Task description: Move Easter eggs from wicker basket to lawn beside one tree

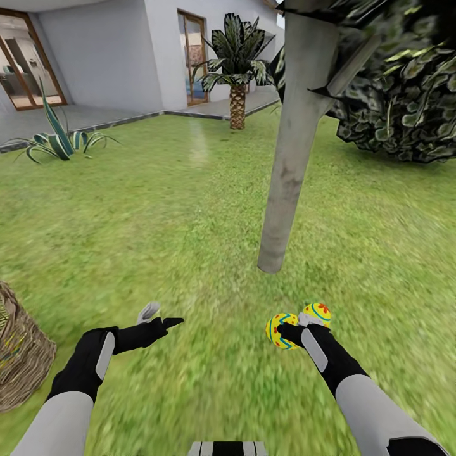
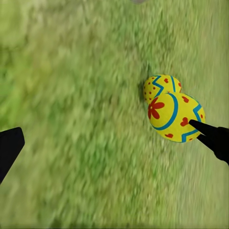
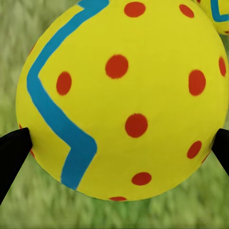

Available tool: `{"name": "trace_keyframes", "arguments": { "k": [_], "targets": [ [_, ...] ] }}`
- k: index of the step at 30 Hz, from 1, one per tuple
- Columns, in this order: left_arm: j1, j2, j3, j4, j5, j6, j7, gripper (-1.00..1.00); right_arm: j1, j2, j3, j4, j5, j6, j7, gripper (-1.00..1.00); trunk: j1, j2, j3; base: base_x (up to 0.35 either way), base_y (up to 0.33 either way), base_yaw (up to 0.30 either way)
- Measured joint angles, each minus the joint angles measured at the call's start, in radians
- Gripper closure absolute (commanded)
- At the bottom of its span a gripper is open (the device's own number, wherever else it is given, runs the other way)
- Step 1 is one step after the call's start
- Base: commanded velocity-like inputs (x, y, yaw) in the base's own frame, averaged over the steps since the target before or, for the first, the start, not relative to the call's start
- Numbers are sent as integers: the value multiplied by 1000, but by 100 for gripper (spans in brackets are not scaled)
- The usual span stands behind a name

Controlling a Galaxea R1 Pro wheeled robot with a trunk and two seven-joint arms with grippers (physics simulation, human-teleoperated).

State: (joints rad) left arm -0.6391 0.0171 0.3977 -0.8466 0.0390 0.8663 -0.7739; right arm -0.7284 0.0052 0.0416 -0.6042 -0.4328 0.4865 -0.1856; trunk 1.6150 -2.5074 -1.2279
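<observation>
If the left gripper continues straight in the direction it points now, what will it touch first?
Probably only the lawn: the left wrist view looks along the open left gripper at bare grass. The two Easter eggs lie off to one side of that line, though depth is hard to judge.

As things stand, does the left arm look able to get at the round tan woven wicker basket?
Probably yes: the wicker basket stands on the lawn just beside the left end effector, which is open and empty.
</observation>
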Motion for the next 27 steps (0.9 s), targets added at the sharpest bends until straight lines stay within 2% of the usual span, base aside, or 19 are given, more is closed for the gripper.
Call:
{"name": "trace_keyframes", "arguments": {
  "k": [11,17,18,20,22,24,27],
  "targets": [
    [0,0,0,0,-1,0,0,-100,0,0,0,0,0,0,0,100,0,0,0,173,0,0],
    [0,1,1,0,0,0,-1,-100,0,0,0,0,0,0,0,100,0,0,0,30,0,0],
    [0,1,1,0,0,3,-16,-100,0,0,0,0,0,0,0,100,1,0,-4,2,0,0],
    [0,3,1,0,-1,17,-107,-100,0,0,0,0,0,0,0,100,1,-1,-11,1,0,0],
    [1,23,0,0,-3,20,-196,-100,0,0,0,0,0,-1,0,100,2,-1,-19,0,0,0],
    [1,43,0,0,-1,20,-228,-100,0,-1,0,0,0,-6,0,100,3,-2,-27,0,0,0],
    [2,53,0,0,0,21,-266,-100,0,-1,2,1,0,-48,0,100,4,-2,-35,0,0,0]
  ]
}}
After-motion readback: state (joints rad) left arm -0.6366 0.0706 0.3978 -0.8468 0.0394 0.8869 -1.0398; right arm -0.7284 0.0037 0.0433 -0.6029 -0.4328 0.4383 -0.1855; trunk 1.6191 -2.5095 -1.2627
